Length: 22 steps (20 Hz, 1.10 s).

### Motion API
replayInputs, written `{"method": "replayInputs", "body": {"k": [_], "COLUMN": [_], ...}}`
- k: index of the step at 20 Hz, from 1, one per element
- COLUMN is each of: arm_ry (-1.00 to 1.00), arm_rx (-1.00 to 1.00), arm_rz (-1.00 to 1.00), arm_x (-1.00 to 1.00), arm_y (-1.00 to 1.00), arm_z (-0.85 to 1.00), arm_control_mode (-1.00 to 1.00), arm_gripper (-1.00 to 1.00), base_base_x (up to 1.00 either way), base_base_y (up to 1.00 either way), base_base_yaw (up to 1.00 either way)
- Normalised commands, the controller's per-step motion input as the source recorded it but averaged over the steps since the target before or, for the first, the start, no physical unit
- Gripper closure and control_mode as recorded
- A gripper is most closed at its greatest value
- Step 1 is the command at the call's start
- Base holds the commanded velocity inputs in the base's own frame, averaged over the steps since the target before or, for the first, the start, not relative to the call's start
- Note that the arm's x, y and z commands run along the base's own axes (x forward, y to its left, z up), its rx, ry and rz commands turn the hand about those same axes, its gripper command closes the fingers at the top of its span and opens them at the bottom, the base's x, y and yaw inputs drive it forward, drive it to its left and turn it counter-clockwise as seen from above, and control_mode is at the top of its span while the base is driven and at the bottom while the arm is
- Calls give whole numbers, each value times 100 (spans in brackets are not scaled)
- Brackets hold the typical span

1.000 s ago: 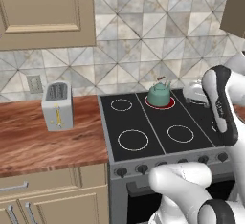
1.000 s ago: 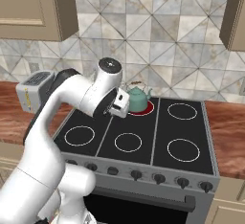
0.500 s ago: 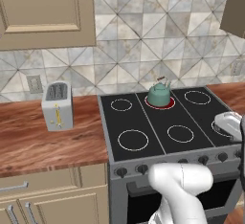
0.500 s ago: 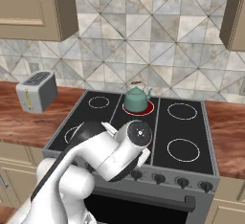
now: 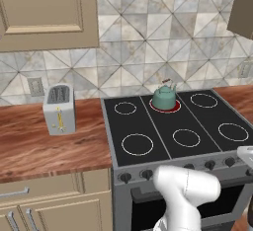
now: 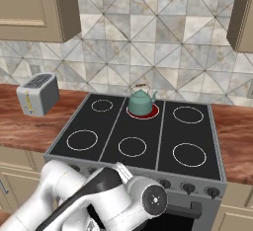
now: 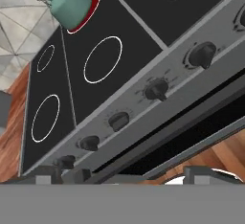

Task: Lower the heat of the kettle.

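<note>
Black glass stove top (image 6: pixel 163 126) carries the kettle (image 6: pixel 140 101) on the glowing red burner (image 6: pixel 150 111) at the middle of the back row. Along the stove's grey front runs the row of knobs (image 7: pixel 157 90), left to right across the stove. In the hand view the end effector's finger tips (image 7: pixel 198 173) stand apart, released and grasping nothing, just below that row and facing it, with the kettle well beyond, up and to the left. Which knob governs the red burner I cannot tell
</note>
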Motion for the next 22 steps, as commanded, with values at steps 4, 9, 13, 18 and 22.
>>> {"method": "replayInputs", "body": {"k": [4,9,13,18,22], "arm_ry": [0,0,0,0,1], "arm_rx": [0,0,0,2,7], "arm_rz": [-4,0,0,1,6], "arm_x": [-5,15,22,25,27], "arm_y": [-26,-31,-43,-32,-29], "arm_z": [-49,-28,-16,-10,-4], "arm_control_mode": [-100,-100,-100,-100,-100], "arm_gripper": [-100,-100,-100,-100,-100], "base_base_x": [0,0,0,0,0], "base_base_y": [0,0,0,0,0], "base_base_yaw": [0,0,0,0,0]}}
